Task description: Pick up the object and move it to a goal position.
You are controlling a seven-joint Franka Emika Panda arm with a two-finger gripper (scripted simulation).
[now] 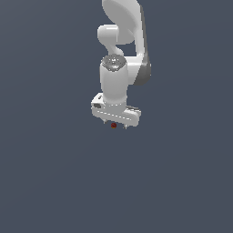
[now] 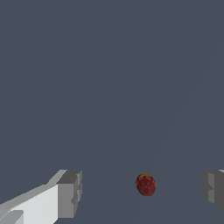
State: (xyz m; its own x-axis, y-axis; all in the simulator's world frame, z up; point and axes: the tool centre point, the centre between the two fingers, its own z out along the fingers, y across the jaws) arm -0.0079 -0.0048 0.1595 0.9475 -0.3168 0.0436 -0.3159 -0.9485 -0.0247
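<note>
The object (image 2: 145,185) is a small dark red, bumpy blob with an orange tip. In the wrist view it lies in the gap between my two grey fingertips (image 2: 70,192), closer to one finger than the other and touching neither. My gripper (image 2: 142,192) is open, with its fingers far apart. In the exterior view the white arm hangs straight down and the gripper (image 1: 114,124) hovers right over the object (image 1: 113,125), which shows as a tiny red dot just under the hand.
A plain dark grey surface (image 1: 54,182) fills both views. Nothing else stands on it.
</note>
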